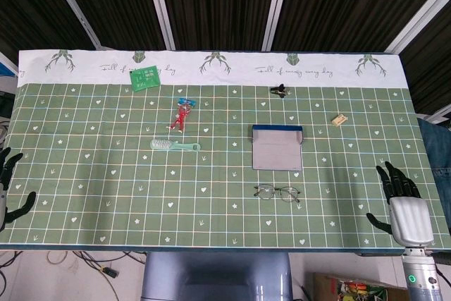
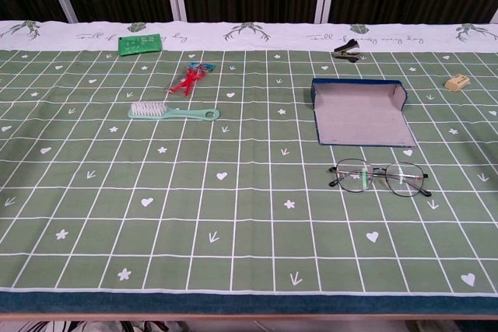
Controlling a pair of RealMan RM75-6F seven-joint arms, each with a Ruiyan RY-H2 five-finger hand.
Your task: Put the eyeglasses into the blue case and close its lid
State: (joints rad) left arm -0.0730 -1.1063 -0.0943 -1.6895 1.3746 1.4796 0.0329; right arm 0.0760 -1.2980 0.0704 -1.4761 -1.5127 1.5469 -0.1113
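The eyeglasses [image 1: 277, 192] [image 2: 379, 177] lie folded on the green checked cloth, just in front of the blue case [image 1: 277, 147] [image 2: 359, 111]. The case lies with its lid open, grey lining showing and nothing inside. My right hand [image 1: 403, 204] hovers at the table's right front corner, fingers spread, holding nothing, well to the right of the glasses. At the left front edge my left hand [image 1: 10, 187] is partly cut off by the frame, fingers apart and empty. The chest view shows neither hand.
A mint brush [image 1: 174, 145] [image 2: 172, 111] and a red toy figure [image 1: 182, 115] [image 2: 189, 81] lie left of centre. A green card [image 1: 146, 77] [image 2: 140, 43], a black stapler [image 1: 280, 91] [image 2: 347, 52] and a beige eraser [image 1: 340, 120] [image 2: 458, 82] sit toward the back.
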